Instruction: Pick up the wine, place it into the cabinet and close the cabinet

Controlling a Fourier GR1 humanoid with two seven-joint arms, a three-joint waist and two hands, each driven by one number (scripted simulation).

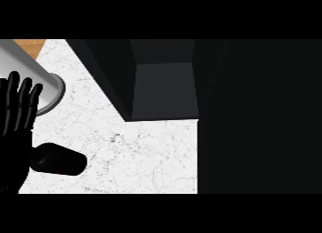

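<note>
The left hand (7, 141) rests at the view's left edge, fingers straight and pointing up, holding nothing. Just beside its palm the dark wine (62, 160) sits on the white counter (137, 154). A grey cylinder (19, 59) lies behind the fingertips, and the open cabinet (165, 88) is well apart to the right.

bright even light, cabinet (165, 91) interior deeply shadowed

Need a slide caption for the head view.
Left hand open beside the dark wine bottle on the white counter, black cabinet beyond.
</note>
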